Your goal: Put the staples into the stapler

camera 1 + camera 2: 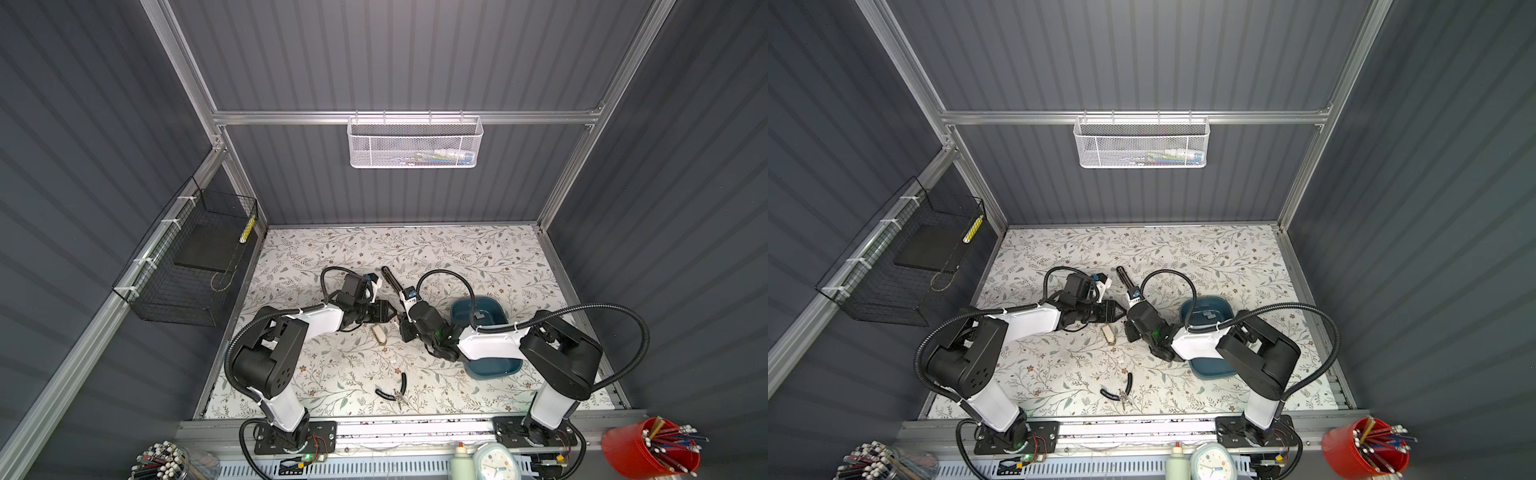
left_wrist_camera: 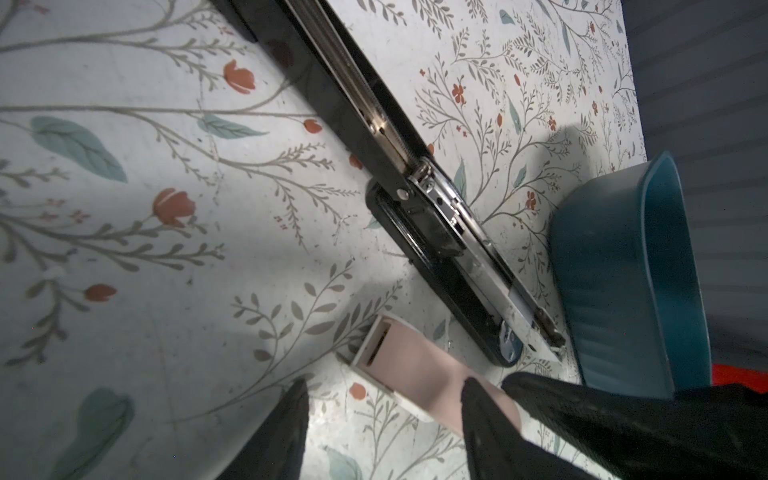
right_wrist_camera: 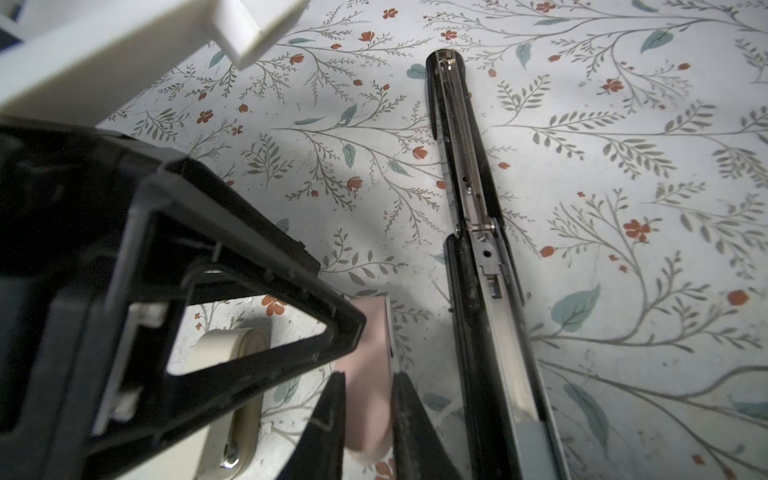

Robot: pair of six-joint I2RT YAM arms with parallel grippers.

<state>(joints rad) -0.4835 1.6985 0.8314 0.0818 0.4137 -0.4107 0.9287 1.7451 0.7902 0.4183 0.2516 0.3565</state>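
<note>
The black stapler (image 1: 390,279) (image 1: 1125,277) lies opened flat mid-table, its metal channel (image 2: 490,266) facing up; it also shows in the right wrist view (image 3: 469,166). My right gripper (image 3: 368,399) is shut on a small pale pink box (image 3: 372,340) with a white slotted end (image 2: 374,345), just beside the stapler's base. My left gripper (image 2: 382,399) stands open around that box's near part, one finger (image 2: 482,415) against it. In both top views the two grippers (image 1: 388,313) (image 1: 402,323) meet tip to tip. Grey staples (image 1: 1207,314) (image 1: 480,317) lie in the teal tray (image 1: 1225,305).
A cream oblong object (image 1: 379,334) lies under the grippers. Black pliers (image 1: 395,390) rest near the front edge. The teal tray (image 1: 494,368) sits below the right arm. A white mesh basket (image 1: 415,143) hangs on the back wall, a black wire basket (image 1: 187,266) on the left.
</note>
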